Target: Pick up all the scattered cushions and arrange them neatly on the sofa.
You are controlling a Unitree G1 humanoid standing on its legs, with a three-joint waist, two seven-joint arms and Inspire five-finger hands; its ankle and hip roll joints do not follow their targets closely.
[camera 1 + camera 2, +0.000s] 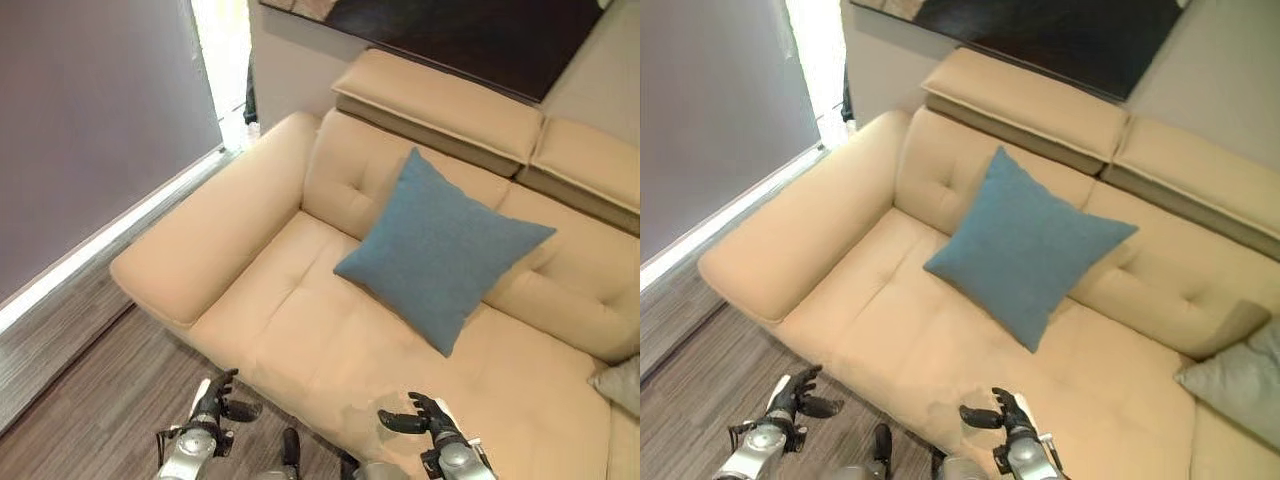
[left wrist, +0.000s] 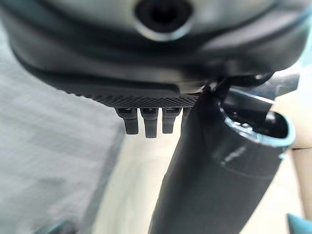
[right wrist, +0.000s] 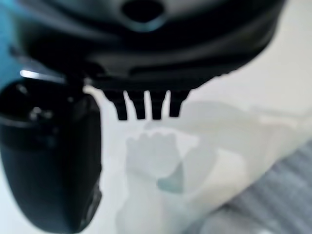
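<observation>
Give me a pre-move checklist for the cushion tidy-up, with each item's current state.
1. Left hand empty: ok, fingers relaxed, holding nothing, over the floor by the sofa's front edge.
2. Right hand empty: ok, open above the seat's front edge.
3. Blue cushion on the sofa: ok, leaning against the backrest on one corner, tilted like a diamond.
4. Blue cushion arranged neatly: not ok, it sits askew.
5. Grey cushion placed: cannot tell, it lies at the seat's right end and is cut off by the view's edge.
6. More cushions on the wooden floor: cannot tell.

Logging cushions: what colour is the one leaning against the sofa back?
Plain blue cushion, no pattern; clearest in the left eye view.
</observation>
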